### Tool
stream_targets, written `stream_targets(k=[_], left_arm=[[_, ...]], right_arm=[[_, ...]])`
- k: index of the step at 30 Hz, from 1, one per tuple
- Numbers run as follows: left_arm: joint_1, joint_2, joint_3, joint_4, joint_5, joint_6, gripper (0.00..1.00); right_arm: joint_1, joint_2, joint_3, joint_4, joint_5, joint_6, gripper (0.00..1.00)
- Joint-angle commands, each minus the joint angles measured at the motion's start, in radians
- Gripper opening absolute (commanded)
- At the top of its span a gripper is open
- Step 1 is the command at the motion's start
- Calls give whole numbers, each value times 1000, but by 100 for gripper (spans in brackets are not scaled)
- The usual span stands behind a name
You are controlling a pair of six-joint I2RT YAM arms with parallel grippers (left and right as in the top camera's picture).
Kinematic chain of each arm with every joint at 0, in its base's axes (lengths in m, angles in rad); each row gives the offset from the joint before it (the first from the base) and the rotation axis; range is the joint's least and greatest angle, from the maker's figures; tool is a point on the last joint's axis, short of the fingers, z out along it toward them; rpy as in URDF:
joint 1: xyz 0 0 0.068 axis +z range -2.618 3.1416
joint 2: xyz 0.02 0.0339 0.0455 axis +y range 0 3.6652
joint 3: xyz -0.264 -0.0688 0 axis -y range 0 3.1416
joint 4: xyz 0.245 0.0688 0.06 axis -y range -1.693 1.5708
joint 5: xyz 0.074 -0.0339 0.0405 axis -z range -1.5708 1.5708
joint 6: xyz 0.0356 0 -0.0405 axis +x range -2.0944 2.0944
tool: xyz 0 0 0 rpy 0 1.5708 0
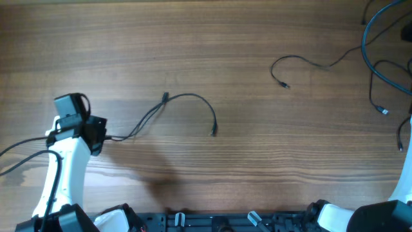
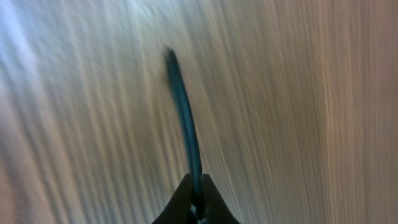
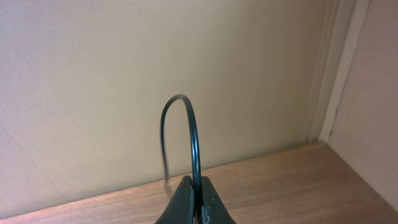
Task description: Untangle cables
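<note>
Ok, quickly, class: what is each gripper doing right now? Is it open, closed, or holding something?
Left gripper: shut on the blurred dark cable.
Right gripper: shut on the looped cable.

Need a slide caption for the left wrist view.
Left claw shut on a dark cable, with the wooden table motion-blurred behind.

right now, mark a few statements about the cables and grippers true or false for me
1. The left gripper is shut on a dark cable. True.
2. The right gripper is open and empty. False: it pinches an arching cable.
3. The dark cable is knotted with the loose cable at upper right. False: they lie apart, with bare table between them.
4. A cable bundle sits at the table's right edge. True.
</note>
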Motion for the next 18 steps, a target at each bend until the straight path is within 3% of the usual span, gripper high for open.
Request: stream_targets(k=[1,10,13,18], left_arm=[[-120,5,-3,3,53,15,4],[-369,5,-3,142,52,12,4],[-423,9,-3,191,43,12,4],[-458,27,-3,198,44,9,4]], right_arm=[[1,52,173,18,4,-55,4],[2,425,629,-16,291,-260,4],[3,563,647,61,336,-260,4],[77,798,647,10,325,-260,4]])
